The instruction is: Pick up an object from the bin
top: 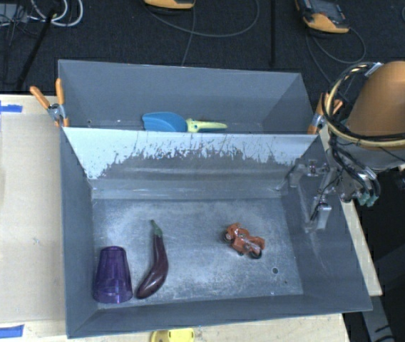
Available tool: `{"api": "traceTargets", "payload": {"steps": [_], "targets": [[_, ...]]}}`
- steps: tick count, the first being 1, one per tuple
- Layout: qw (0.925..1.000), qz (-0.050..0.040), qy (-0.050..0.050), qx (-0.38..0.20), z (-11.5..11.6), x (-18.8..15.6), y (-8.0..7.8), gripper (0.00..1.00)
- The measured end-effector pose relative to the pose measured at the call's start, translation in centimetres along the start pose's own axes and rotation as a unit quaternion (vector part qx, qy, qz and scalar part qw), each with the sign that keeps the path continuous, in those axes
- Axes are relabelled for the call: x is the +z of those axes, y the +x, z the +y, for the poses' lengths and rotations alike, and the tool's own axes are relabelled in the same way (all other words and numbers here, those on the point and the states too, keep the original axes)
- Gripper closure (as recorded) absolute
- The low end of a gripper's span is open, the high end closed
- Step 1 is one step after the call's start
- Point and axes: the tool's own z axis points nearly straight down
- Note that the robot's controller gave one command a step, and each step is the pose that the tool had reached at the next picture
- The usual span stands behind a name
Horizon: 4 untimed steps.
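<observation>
My tool hangs over the right wall of the bin; I cannot tell whether it is wide or narrow. The nearest thing is the small brown toy on the floor, right of middle. The aubergine and purple cup lie side by side at front left, well apart from it. My worry is that going straight down here hits the sloped wall. An off-centre pinch could also make the lumpy toy skid away.

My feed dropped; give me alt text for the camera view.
The arm's jaws hang at the grey bin's right wall, touching no object. On its floor lie a reddish-brown toy, a purple aubergine and a purple cup; a blue scoop sits behind.
</observation>
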Motion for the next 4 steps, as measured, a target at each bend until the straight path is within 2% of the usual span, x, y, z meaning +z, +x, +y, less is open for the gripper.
{"api": "traceTargets", "payload": {"steps": [1, 2, 3, 4], "targets": [[1.0, -0.004, 0.001, -0.001, 0.0, -0.5, -0.2, 0.0], [1.0, -0.0076, 0.002, 0.001, 2.3, 4.3, -1.3, 0.0], [0.9997, -0.0045, 0.0, 0.023, 6.8, 10.3, -0.7, 0.0], [0.9999, -0.0008, -0.001, 0.013, 6.9, 12.4, -1.9, 0.0]]}}
